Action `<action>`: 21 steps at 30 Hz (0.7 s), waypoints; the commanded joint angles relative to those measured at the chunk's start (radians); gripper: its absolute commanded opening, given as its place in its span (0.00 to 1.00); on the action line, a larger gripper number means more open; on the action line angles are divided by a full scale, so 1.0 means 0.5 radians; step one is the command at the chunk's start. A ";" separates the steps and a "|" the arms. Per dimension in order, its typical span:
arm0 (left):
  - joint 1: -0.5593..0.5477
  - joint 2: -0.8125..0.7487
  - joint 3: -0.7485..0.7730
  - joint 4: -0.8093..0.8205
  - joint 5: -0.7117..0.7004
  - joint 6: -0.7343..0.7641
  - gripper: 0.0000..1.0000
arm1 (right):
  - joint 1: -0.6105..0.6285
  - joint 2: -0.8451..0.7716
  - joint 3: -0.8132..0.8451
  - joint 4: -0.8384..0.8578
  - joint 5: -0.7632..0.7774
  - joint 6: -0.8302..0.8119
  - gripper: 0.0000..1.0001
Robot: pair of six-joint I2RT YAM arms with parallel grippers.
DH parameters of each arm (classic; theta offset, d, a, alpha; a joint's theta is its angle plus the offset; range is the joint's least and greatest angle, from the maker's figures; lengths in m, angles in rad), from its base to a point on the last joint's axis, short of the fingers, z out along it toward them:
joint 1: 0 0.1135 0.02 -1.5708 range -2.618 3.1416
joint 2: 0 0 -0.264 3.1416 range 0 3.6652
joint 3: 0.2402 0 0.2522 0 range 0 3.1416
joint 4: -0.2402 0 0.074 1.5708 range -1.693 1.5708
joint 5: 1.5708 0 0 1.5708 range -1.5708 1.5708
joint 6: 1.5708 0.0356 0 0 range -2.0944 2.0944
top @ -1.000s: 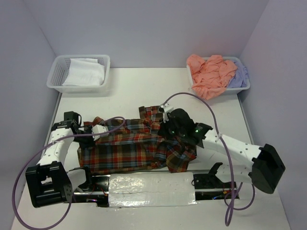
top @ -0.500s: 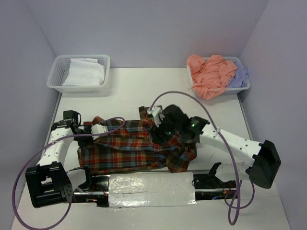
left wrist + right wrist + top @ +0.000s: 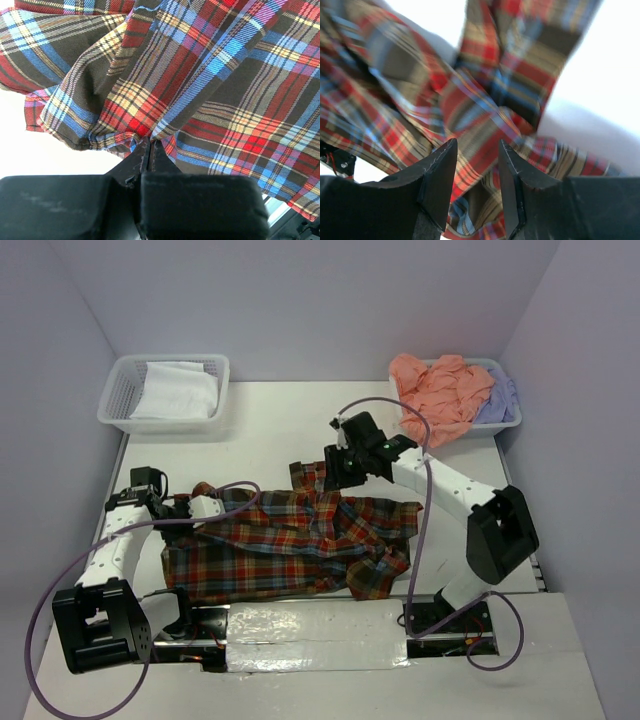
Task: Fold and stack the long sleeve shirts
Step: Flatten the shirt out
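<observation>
The plaid shirt (image 3: 290, 545) lies rumpled across the near middle of the table. My left gripper (image 3: 205, 508) is shut on a fold at its left edge; in the left wrist view the closed fingertips (image 3: 148, 142) pinch the plaid cloth (image 3: 210, 75). My right gripper (image 3: 332, 468) is open and empty, hovering over the shirt's far edge near the collar. The right wrist view shows its gap (image 3: 477, 145) with plaid cloth (image 3: 470, 115) below, blurred. The salmon-pink shirt (image 3: 435, 395) and the lavender shirt (image 3: 500, 395) are heaped in the far right basket.
A white lattice basket (image 3: 118, 390) at the far left holds a folded white cloth (image 3: 178, 390). The right basket (image 3: 505, 426) stands at the far right. A shiny strip (image 3: 315, 635) lies between the arm bases. Purple cables loop over both arms.
My right gripper has left the middle of the plaid shirt and moved toward the far edge, now open. The shirt's right part lies spread further right. The left gripper has held still.
</observation>
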 commanded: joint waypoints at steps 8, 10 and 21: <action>0.010 -0.026 -0.003 0.024 0.066 0.019 0.00 | 0.063 0.161 0.076 -0.288 0.158 0.252 0.46; 0.010 -0.032 -0.006 0.033 0.076 0.012 0.00 | 0.060 0.170 0.069 -0.270 0.162 0.252 0.49; 0.013 -0.035 -0.009 0.045 0.069 -0.006 0.00 | 0.060 0.289 0.204 -0.251 0.210 0.175 0.06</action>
